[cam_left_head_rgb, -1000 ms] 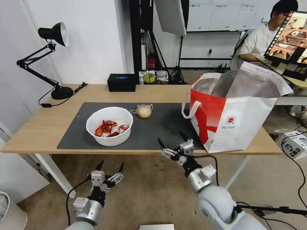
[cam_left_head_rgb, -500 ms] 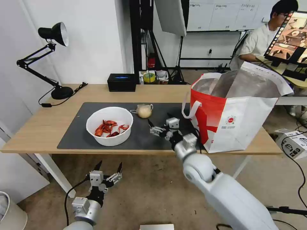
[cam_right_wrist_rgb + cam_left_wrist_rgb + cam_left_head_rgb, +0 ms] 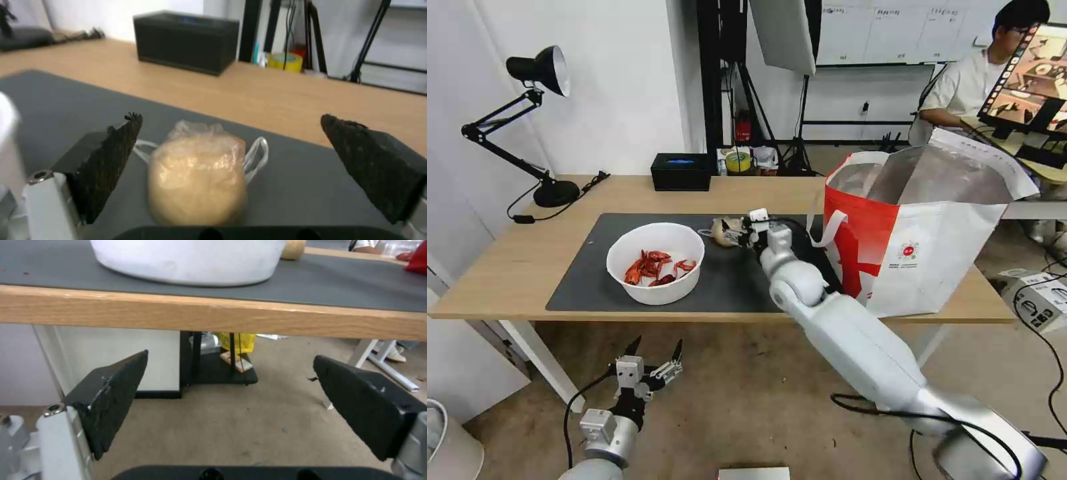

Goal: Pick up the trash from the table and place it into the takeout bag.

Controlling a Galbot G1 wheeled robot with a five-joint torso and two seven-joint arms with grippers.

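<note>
Trash remains on the table (image 3: pixel 527 267) — our right gripper (image 3: pixel 231 160), fingers spread, frames the knotted bag (image 3: pixel 198 180) at the bowl's (image 3: pixel 656 263) two o'clock; the takeout bag (image 3: pixel 920 253) waits at three o'clock, our left gripper (image 3: pixel 654 360) idle and open below the table edge.

We find the right gripper (image 3: pixel 229 133) over the mat (image 3: pixel 587 277) with its jaws spread wide, the knotted bag (image 3: pixel 198 180) sitting in the gap, nearer one finger, with bare mat around it. The white bowl (image 3: pixel 656 263) occupies the mat toward the tabletop's (image 3: pixel 514 267) left end. The takeout bag (image 3: pixel 920 233) blocks the right end, its mouth open upward. The black box (image 3: pixel 681 172) stands at the far edge. The left gripper (image 3: pixel 231 383) hangs open below the near edge, over bare floor.
</note>
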